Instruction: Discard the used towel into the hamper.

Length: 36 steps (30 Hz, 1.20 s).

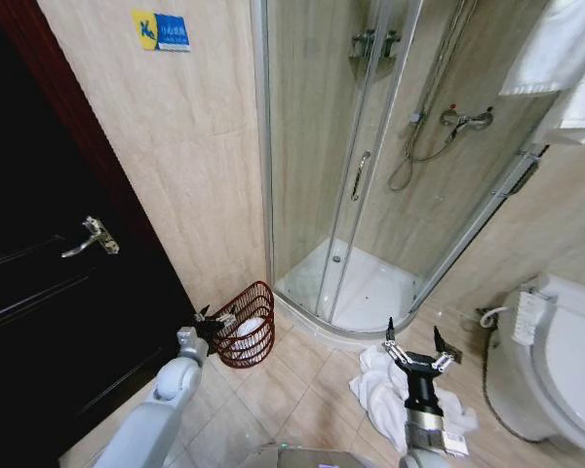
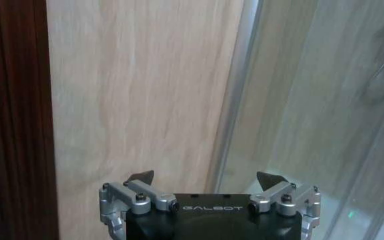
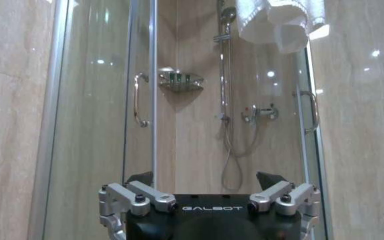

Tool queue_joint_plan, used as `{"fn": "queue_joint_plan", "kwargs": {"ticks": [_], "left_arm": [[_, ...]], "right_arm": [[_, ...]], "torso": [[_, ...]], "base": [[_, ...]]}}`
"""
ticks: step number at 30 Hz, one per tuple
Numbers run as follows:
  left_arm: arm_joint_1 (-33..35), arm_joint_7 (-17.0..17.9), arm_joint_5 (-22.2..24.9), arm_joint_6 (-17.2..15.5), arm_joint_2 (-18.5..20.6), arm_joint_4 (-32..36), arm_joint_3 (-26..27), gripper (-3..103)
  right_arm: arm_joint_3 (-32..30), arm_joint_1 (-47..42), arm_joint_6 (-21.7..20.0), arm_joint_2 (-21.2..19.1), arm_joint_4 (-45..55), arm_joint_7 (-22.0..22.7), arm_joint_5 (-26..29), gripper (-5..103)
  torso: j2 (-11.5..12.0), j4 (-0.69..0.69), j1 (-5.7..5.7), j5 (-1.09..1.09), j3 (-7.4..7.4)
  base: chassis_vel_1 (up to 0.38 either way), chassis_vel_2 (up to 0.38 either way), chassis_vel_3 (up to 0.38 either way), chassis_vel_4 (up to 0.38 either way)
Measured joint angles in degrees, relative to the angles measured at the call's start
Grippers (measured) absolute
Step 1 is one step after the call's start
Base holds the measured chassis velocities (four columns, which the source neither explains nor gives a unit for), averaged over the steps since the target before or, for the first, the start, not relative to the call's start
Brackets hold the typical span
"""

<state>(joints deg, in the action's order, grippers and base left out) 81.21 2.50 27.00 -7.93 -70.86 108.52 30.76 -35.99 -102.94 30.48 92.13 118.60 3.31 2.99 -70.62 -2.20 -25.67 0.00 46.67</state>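
Hamper (image 1: 247, 325) stands on the floor by the wall, just beside the shower corner; something white already lies inside it. A crumpled white towel (image 1: 380, 390) lies on the tiles well right of the hamper, not yet discarded. Right gripper (image 1: 416, 347) hovers over that towel, fingers spread, holding nothing. Left gripper (image 1: 214, 323) moves in the air short of the hamper, fingers apart, empty. Judged: pickup outstanding.

I'm looking at a small bathroom with beige tiled walls (image 1: 200, 166) and a tiled floor (image 1: 292, 390). A dark door (image 1: 49, 292) with a metal handle (image 1: 93, 237) sits at nine o'clock. At twelve, a curved glass shower (image 1: 370, 175). At four, a white toilet (image 1: 556, 361).
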Motion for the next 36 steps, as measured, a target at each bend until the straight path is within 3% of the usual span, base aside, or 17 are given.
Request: {"fn": "queue_joint_plan", "kwargs": {"ticks": [7,12,18,23,27,29,36], "left_arm": [[7.07,-2.62,-2.93,-1.11,-6.21,9.73,5.48,100],[11.18,-3.55,-3.92,-1.89,-7.9,14.52,6.32,100],[16.42,-6.02,-5.98,-5.13,-10.9,23.5,6.68,100],[18.24,-7.72,-7.49,-6.09,-12.59,26.82,6.77,100],[19.69,-8.62,-8.71,-6.43,-16.28,29.31,6.78,100],[20.92,-9.37,-10.96,-5.96,-18.69,29.91,5.71,100],[22.64,-9.78,-14.56,-5.04,-21.58,30.85,2.25,100]], "right_arm": [[0.74,1.29,-1.4,0.0,0.78,-0.12,0.01,100],[0.7,2.43,-2.81,0.0,1.13,-0.14,0.63,100],[0.95,3.41,-3.63,-0.2,1.31,-0.13,1.15,100],[1.14,4.11,-4.9,-0.42,2.09,-0.14,1.38,100],[1.03,4.32,-5.87,-0.54,3.03,-0.13,1.75,100],[1.01,4.35,-5.91,-0.52,3.18,-0.14,1.89,100],[1.19,4.27,-6.25,-0.69,4.57,-0.15,2.37,100]], "torso": [[0.0,-0.01,0.0,0.0,0.0],[0.0,-0.01,0.0,0.0,0.0],[0.0,0.0,0.0,0.01,0.0],[0.0,-0.01,0.0,0.0,0.0],[0.0,0.0,0.0,0.01,0.0],[0.0,-0.01,0.0,0.01,0.0],[0.0,0.0,0.0,0.0,0.0]], "base": [[0.0,0.0,0.0,0.0],[0.0,0.0,0.0,0.0],[0.0,0.0,0.0,0.0],[0.0,0.0,0.0,0.0],[0.0,0.0,0.0,0.0],[0.0,0.0,0.0,0.0],[0.0,0.0,0.0,0.0]]}}
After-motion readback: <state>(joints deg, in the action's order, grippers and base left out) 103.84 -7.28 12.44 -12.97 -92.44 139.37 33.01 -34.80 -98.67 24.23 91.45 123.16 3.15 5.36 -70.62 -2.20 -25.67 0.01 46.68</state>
